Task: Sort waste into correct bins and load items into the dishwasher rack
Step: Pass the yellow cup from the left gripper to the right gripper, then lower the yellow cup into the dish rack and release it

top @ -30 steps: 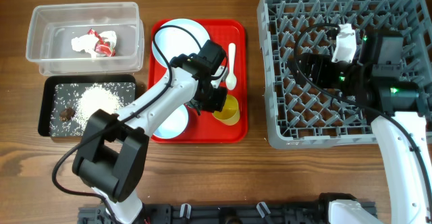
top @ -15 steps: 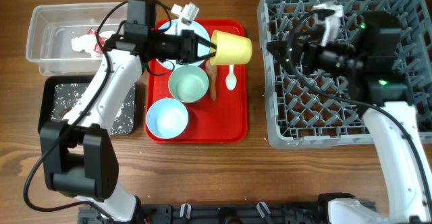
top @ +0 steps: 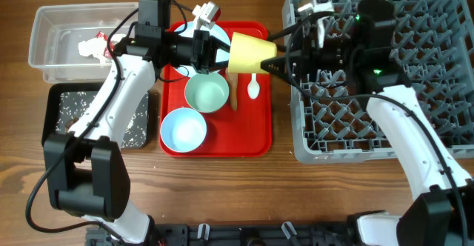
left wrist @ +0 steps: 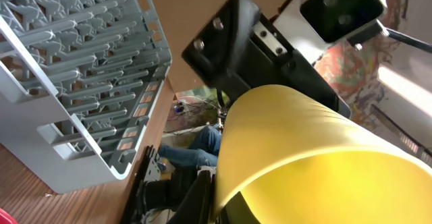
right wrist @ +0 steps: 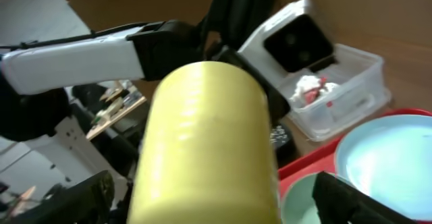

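Grip on the small yellow cup (top: 252, 52) is provided by the left gripper (top: 221, 52), whose jaws are clamped on the end of the cup nearest that arm. The cup is held on its side in the air, above the far right corner of the red tray (top: 222, 150) and between the two arms. The right gripper (top: 277, 63) is reached out from over the dishwasher rack (top: 326, 127) to the cup's other end, with its jaws spread wide. In the right wrist view the cup is seen between the two dark fingers (right wrist: 351, 197), with a gap on either side; no contact can be made out.

On the tray, a pale blue plate (top: 215, 32) is seen at the far end, partly hidden by the left arm. A pale green bowl (top: 207, 92) is set upright in the middle and a pale blue bowl (top: 184, 129) nearer, towards the left. A white plastic spoon (top: 254, 87) is laid right of the middle bowl, with a thin orange-brown carrot (top: 234, 94) between them.

Left of the tray, the clear tub (top: 44, 61) is placed at the far side, and the crumpled white-and-red wrapper (top: 92, 47) is contained in it. The black tub (top: 53, 98) is placed just nearer, and white rice grains (top: 137, 127) are scattered over its floor. Everything is carried by a wooden table (top: 222, 194).
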Motion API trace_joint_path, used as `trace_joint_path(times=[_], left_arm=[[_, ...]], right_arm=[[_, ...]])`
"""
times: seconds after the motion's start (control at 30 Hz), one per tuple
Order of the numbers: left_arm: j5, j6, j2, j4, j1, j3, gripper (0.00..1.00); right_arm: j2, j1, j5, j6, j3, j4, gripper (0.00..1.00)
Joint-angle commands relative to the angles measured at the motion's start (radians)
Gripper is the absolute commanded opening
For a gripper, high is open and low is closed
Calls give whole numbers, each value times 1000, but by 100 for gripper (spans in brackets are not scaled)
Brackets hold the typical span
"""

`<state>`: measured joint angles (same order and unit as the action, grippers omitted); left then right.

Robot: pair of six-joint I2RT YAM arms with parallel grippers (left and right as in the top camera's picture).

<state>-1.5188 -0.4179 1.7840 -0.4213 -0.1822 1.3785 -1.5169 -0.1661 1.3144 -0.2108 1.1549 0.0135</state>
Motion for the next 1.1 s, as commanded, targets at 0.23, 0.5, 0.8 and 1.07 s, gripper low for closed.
trace_joint_path(times=[0.23,0.5,0.8,1.07], left_arm=[[-33,-17,-22,1,1,11,4],[-32,-16,-22,-1,1,11,17],[22,-16,-22,-1,1,11,24],[697,-16,-21,-157,1,11,34]], right_arm=[[-10,-72,44,-23,16,81,65],[-9,-25,29,-40,16,82,40],[-8,222,-94,-23,16,-151,34],[161,261,-757,105,140,-753,38]])
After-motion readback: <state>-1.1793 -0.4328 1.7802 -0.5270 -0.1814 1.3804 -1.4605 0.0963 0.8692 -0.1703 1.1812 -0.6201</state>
